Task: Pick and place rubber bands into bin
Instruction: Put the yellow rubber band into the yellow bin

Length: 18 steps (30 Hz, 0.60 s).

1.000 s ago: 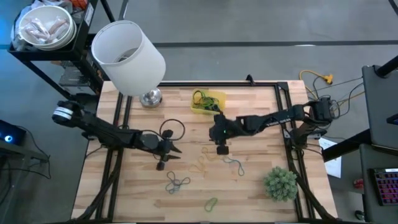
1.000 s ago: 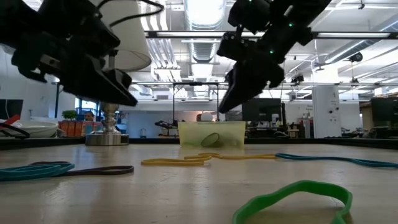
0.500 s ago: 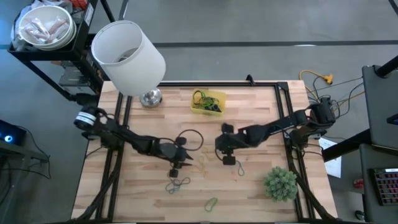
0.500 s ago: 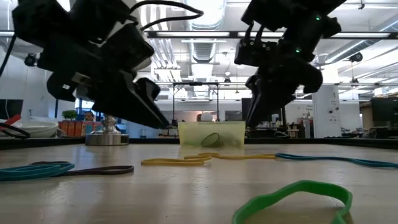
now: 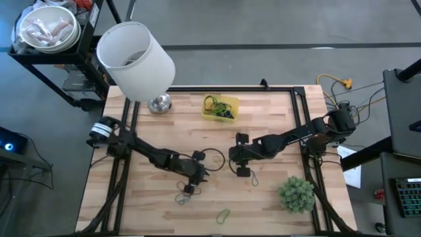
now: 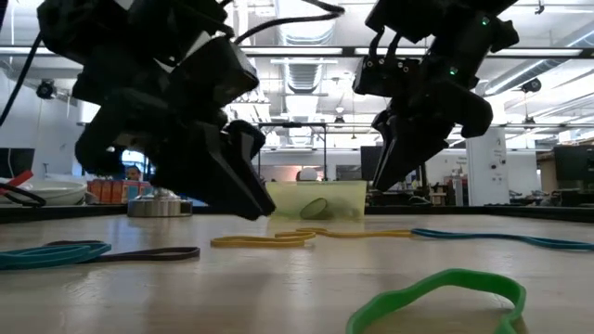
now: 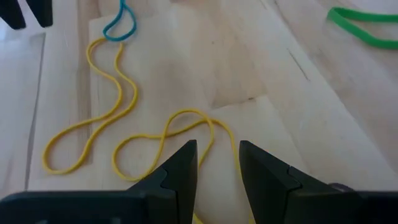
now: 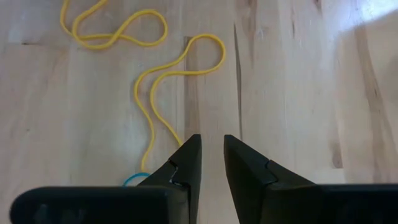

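over yellow bands (image 7: 118,118): both grippers, slightly ajar

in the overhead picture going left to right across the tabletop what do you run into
Lamp base → left hand → yellow bin → right hand → blue-grey rubber band → green plant. The tangled bands under the left hand and the green one at the front edge overlap these in order, so I left them out.

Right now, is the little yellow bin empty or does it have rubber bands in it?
Not empty. The high view shows the bin already holding a few tangled dark and green rubber bands.
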Available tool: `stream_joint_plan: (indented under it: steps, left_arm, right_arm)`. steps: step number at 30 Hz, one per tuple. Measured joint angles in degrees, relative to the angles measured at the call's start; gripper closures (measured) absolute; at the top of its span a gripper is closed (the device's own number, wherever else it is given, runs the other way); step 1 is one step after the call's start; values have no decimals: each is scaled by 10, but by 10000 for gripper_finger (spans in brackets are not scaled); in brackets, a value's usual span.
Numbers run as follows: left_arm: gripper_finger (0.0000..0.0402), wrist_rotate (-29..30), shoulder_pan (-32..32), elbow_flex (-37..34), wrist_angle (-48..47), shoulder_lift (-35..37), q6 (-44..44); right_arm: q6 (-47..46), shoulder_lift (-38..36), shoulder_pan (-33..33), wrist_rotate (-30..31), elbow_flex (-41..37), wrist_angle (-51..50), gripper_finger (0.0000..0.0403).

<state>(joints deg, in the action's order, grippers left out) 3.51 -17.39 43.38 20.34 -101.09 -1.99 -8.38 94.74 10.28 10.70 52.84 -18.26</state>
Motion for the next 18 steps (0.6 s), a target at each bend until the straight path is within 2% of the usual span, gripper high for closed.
stream_joint_plan:
  steps: [18]
  left_arm:
    - [297, 27, 0, 8, -2, -26, -15]
  right_arm:
    - [-2, -2, 0, 0, 0, 2, 342]
